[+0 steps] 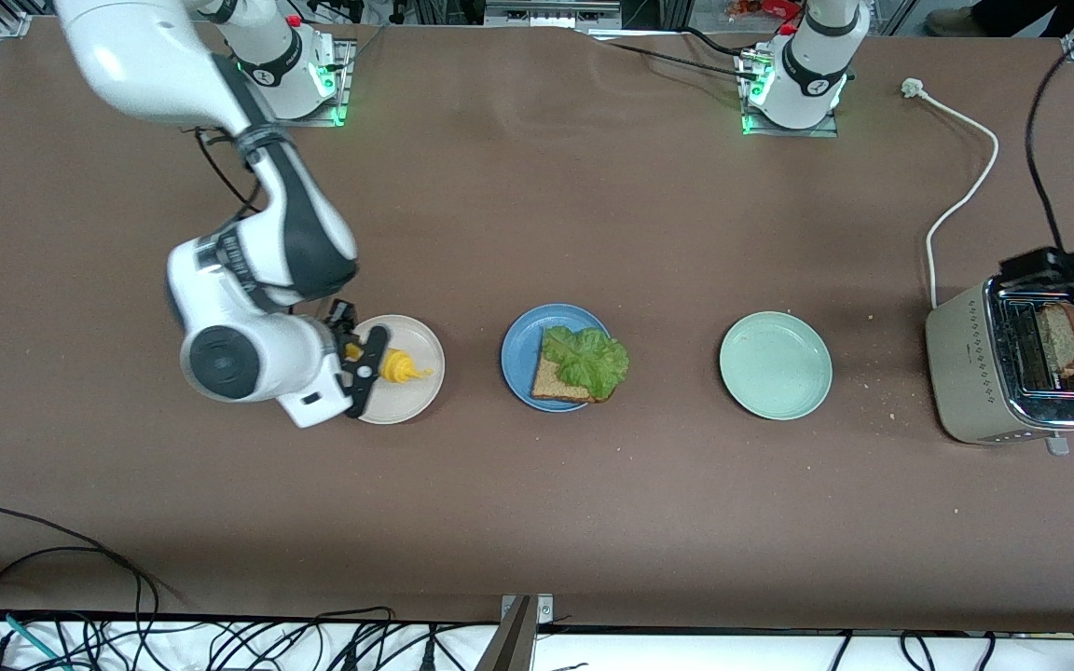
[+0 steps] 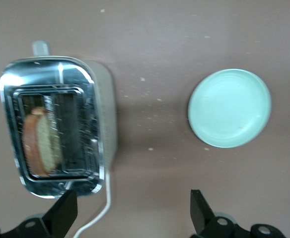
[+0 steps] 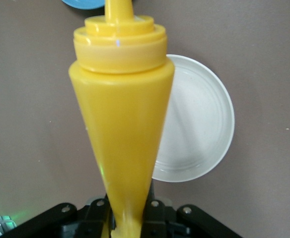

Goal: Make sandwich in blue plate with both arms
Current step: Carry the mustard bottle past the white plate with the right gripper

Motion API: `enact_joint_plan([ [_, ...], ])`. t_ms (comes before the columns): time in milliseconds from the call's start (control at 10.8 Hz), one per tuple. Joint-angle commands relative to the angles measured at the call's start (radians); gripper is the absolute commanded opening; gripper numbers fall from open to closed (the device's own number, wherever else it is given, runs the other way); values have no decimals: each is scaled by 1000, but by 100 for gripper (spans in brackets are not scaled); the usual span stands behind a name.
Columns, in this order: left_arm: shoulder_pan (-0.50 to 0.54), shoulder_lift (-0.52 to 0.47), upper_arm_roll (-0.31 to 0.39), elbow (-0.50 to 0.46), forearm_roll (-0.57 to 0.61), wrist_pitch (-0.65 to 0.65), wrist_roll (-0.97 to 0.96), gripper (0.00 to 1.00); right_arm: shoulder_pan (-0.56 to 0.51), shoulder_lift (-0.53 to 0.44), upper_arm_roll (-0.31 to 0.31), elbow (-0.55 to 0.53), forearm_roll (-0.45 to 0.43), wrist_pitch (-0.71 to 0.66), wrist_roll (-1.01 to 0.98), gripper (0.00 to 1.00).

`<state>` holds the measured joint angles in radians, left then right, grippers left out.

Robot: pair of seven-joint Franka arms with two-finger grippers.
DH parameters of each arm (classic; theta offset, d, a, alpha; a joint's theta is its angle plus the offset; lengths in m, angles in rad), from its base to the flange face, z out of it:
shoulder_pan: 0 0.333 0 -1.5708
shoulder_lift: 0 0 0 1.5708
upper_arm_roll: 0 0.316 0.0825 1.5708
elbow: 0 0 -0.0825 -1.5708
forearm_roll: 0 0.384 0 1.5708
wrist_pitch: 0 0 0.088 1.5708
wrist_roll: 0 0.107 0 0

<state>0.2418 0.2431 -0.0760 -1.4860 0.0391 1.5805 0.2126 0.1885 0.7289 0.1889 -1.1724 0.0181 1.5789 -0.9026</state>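
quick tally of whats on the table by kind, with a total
plates: 3 (blue plate, beige plate, pale green plate)
bread slices: 2 (on plate, in toaster)
lettuce leaf: 1
mustard bottle: 1
toaster: 1
total: 8

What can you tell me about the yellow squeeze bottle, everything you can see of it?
The yellow squeeze bottle looks like glossy, smooth plastic: a cone-shaped body, a ribbed screw cap and a tapered nozzle. It is in the air over the beige plate, tipped on its side with the nozzle pointing toward the blue plate. The right gripper is shut on its narrow end; nothing else touches it. No sauce shows at the nozzle, and how full it is cannot be told.
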Motion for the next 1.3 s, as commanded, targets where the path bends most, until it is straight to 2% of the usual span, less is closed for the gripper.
enact_joint_plan([
  [0,112,148,-8,112,53,77,172,100,-182,7,105,-30,78,16,-194,0],
  [278,216,232,-8,101,62,209,301,100,-302,78,130,-26,224,12,-403,0],
  [463,244,263,-8,90,62,222,318,100,-406,147,202,-16,261,9,-539,0],
  [555,240,263,-8,61,64,217,301,97,-466,186,257,-9,263,9,-605,0],
  [648,244,263,-8,35,64,216,283,89,-527,225,312,-7,261,12,-669,0],
  [740,241,265,-7,27,65,211,262,75,-582,271,360,-6,260,13,-715,0],
  [833,237,263,-8,27,88,185,258,47,-621,311,392,-6,258,15,-770,0],
  [926,226,263,-10,27,108,161,246,13,-654,357,417,-3,258,16,-826,0],
  [1018,226,260,-11,29,110,139,210,0,-688,407,460,23,257,15,-867,0],
  [1203,224,256,-13,39,110,125,208,0,-722,475,498,46,253,15,-932,0],
])
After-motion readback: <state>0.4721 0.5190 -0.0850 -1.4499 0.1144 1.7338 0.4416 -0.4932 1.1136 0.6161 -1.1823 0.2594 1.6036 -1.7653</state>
